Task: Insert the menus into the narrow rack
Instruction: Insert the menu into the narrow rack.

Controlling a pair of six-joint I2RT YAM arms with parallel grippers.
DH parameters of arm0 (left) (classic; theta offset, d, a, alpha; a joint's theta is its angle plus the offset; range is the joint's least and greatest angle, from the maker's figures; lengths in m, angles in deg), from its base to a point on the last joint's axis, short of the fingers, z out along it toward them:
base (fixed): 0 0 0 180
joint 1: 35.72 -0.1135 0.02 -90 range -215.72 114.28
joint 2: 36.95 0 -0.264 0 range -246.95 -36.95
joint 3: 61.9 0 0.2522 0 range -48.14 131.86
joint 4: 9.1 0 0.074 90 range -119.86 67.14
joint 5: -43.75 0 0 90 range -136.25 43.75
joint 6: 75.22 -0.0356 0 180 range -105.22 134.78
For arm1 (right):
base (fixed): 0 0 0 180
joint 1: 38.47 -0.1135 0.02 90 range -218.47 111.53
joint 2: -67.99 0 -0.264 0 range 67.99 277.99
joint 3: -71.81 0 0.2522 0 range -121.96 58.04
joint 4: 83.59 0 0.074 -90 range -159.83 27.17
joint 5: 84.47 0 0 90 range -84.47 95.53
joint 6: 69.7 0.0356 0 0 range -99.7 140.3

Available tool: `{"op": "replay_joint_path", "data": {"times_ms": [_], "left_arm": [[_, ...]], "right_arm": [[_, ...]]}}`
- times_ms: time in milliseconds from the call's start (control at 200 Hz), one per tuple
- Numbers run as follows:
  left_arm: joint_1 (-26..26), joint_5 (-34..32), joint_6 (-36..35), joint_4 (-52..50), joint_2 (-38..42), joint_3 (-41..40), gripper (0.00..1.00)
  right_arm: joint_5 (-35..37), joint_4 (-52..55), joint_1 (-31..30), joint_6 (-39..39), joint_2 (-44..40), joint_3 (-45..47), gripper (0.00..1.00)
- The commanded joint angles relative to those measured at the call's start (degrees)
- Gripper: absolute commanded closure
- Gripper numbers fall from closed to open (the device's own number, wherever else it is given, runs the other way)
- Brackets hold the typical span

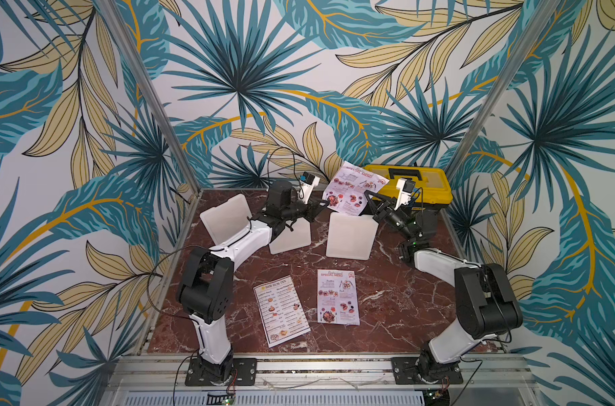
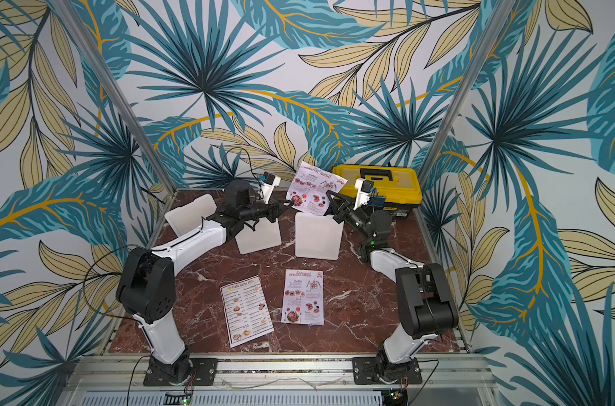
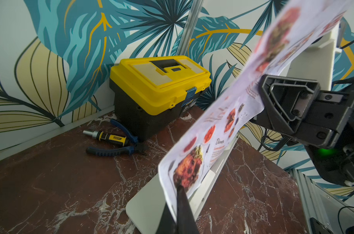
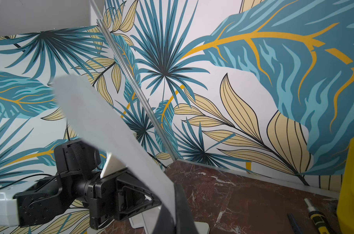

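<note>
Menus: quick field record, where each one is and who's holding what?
held menu: SPECIAL MENU sheet, tilted, over white rack; slot entry unclear
left gripper: shut on its lower corner
right gripper: shut on its side edge
table: DIM SUM INN menu and second SPECIAL MENU, flat, apart
seated in rack: none seen

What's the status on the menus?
Left tool and right tool shut on one menu. It hangs tilted over the rack. Two menus flat on table. Path clear.
</note>
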Motion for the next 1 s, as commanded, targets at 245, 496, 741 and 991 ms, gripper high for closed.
{"op": "replay_joint_path", "data": {"times_ms": [245, 496, 741, 991], "left_arm": [[-0.4, 0.6, 0.4, -0.3, 3.7, -2.1, 1.00], [-0.4, 0.5, 0.7, -0.3, 3.7, -2.2, 1.00], [-0.3, 0.1, 0.8, -0.3, 3.9, -2.7, 1.00], [-0.4, 1.8, 0.4, -0.3, 5.2, -3.7, 1.00]], "right_arm": [[-0.2, -3.2, 0.2, 1.5, -3.2, 2.0, 1.00], [-0.4, -3.9, 0.2, 2.2, -3.2, 2.6, 1.00], [-0.3, -3.8, 0.2, 2.5, -2.8, 2.7, 1.00], [-1.5, -2.6, 0.2, 2.7, -3.5, 3.2, 1.00]]}}
